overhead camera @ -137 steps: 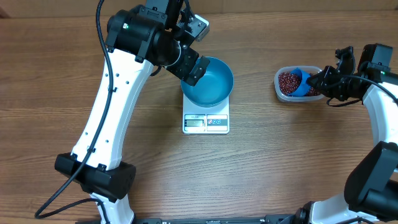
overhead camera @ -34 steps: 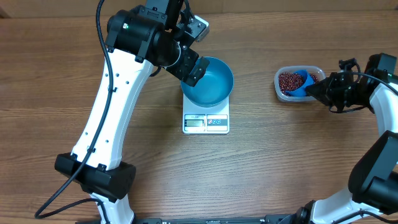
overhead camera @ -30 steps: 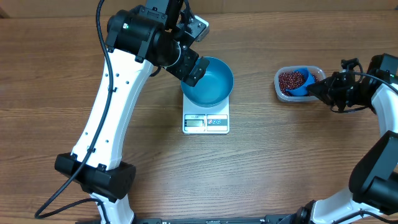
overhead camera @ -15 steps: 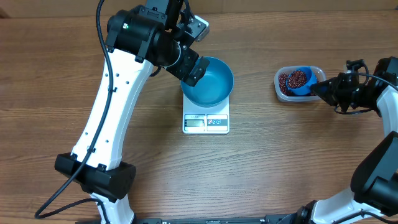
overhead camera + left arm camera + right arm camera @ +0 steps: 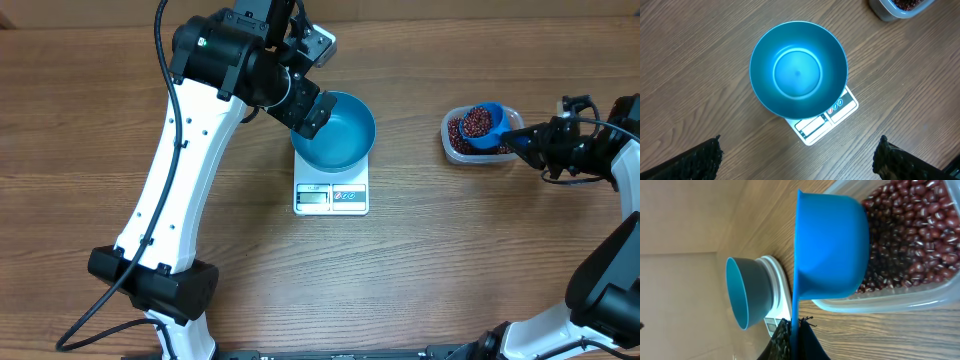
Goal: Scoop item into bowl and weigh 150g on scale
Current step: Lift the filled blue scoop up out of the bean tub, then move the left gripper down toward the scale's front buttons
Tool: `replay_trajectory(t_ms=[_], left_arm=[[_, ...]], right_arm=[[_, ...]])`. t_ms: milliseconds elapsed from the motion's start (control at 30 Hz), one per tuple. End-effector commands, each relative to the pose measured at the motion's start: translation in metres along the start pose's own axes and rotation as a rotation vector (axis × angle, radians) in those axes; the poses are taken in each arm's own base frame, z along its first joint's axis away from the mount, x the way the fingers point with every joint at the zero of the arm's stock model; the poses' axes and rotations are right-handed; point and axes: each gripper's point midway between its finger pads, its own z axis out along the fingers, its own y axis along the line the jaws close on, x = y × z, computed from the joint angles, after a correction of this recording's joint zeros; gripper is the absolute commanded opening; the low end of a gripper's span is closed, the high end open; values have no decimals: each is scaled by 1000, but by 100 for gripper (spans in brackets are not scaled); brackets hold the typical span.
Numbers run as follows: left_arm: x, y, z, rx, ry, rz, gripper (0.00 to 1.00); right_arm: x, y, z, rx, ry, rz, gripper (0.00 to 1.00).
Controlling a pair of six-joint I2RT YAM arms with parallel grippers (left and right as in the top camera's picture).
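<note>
The left gripper (image 5: 800, 157) hangs above the scale (image 5: 331, 197), toward its far left corner. Its fingers are spread as wide as they go and hold nothing. The bowl (image 5: 335, 130) sits on the scale, covering its far part and leaving the display clear. The left wrist view shows the bowl empty.

Well to the right of the scale, a clear tub (image 5: 447, 130) holds the beans (image 5: 462, 130). The scoop (image 5: 483, 122) is at the tub's middle, its cup heaped with beans. Farther right of the scale, the right gripper (image 5: 525, 140) has its fingers clamped tight on the scoop's handle.

The step in hand looks like carrying this first load to the bowl. To do it well:
- Hold the cup level, because a heap that full could shed beans onto the table (image 5: 420, 250) short of the scale.
- Come in from the bowl's right side, away from the left gripper.
- Stop over the bowl's middle and tip slowly.
- Don't press on the bowl, or the scale's reading will be false.
</note>
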Motion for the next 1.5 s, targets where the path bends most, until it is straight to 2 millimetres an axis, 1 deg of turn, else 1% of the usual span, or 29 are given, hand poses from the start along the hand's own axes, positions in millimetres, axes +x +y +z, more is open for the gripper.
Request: replay_trajectory(t_ms=[0, 367, 633, 800, 1200, 1467], left_arm=[[-6, -2, -16, 2, -49, 24, 100], [-6, -2, -16, 2, -49, 23, 100], [-6, -2, -16, 2, -49, 24, 100], [-6, -2, -16, 2, -49, 24, 100], [-6, -2, -16, 2, -51, 25, 100], [-11, -3, -16, 7, -68, 28, 100]], right_arm=[[1, 8, 0, -65, 3, -30, 4], [2, 34, -4, -217, 0, -117, 4], [3, 47, -7, -296, -5, -154, 4], [4, 61, -12, -384, -14, -204, 4], [3, 62, -13, -392, -18, -212, 4], [3, 62, -13, -392, -18, -212, 4]])
